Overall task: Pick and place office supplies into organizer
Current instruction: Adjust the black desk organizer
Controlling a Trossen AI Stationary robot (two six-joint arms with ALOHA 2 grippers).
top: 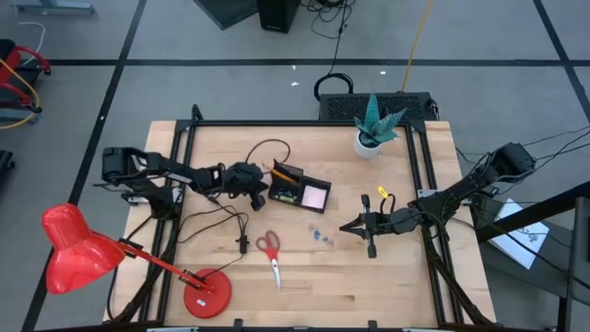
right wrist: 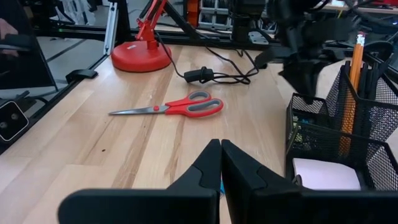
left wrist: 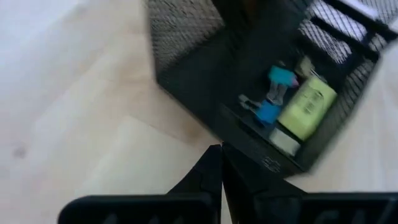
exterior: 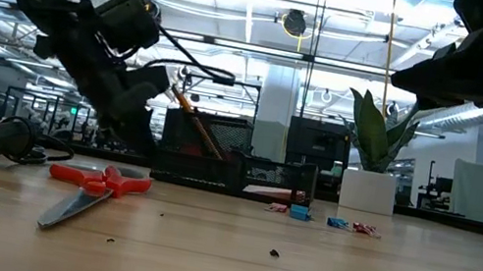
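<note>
Left end effector (top: 261,195), shut and empty, hovers beside organizer (top: 297,190); scissors (top: 270,251) lie blades toward the table's near edge.

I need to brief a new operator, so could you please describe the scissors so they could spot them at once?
Start at the red lamp on the table's front left. Just right of its round base lie the scissors, flat on bare wood, in front of the black organizer. Their red handles and long steel blades set them apart from the tiny clips nearby.
</note>
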